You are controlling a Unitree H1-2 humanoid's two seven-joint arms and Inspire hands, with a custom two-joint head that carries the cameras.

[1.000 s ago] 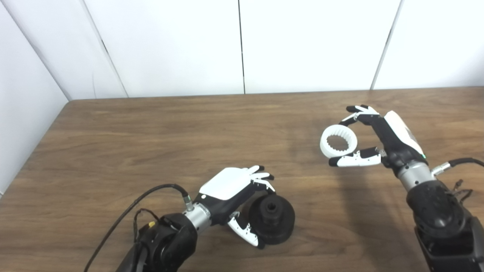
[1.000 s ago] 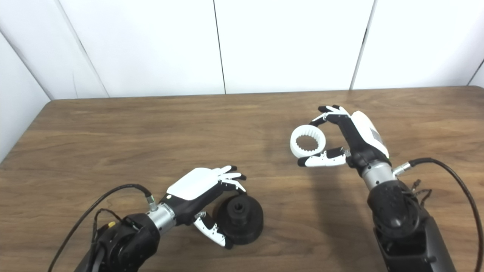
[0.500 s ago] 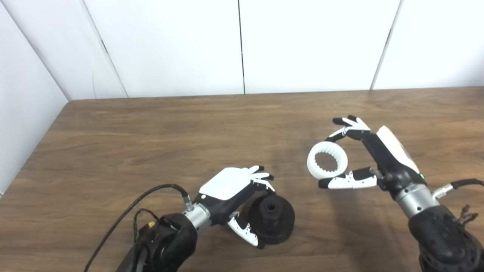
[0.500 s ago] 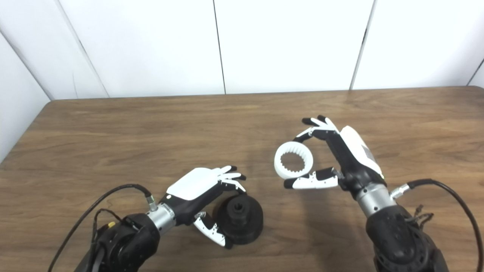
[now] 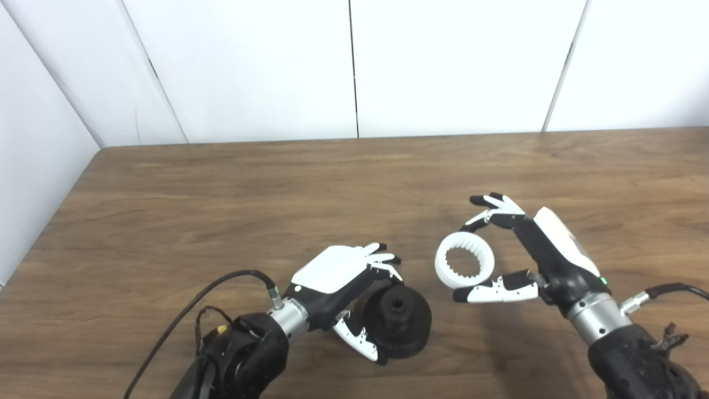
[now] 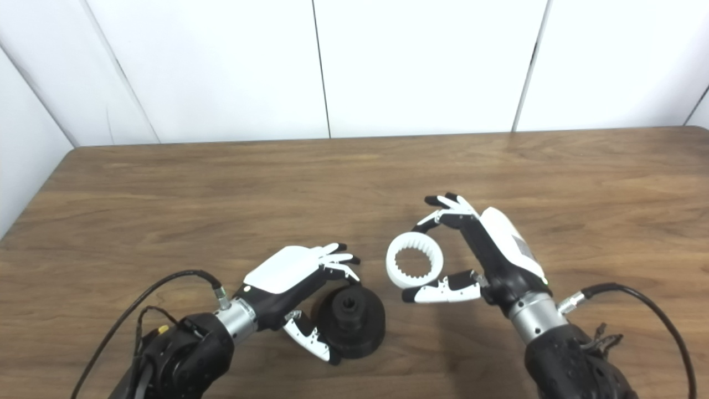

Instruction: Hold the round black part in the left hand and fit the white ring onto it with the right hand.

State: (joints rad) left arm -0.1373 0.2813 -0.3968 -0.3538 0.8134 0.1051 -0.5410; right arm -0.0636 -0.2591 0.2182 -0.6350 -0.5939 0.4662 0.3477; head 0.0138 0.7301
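Above counter (image 5: 221, 194): right hand (image 5: 545, 257) fingers (image 5: 496, 206) pinching toothed white ring (image 5: 464, 267); left hand (image 5: 338, 282) fingers (image 5: 382, 260) curled around round black part (image 5: 399, 321).

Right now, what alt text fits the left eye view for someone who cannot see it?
The right hand holds a toothed white ring up beside a round black part, which the left hand grips on a wooden table.

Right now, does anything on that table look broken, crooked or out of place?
Nothing stands out. The white ring is held by the right robot hand, clear of the round black part that the left robot hand steadies on the table.
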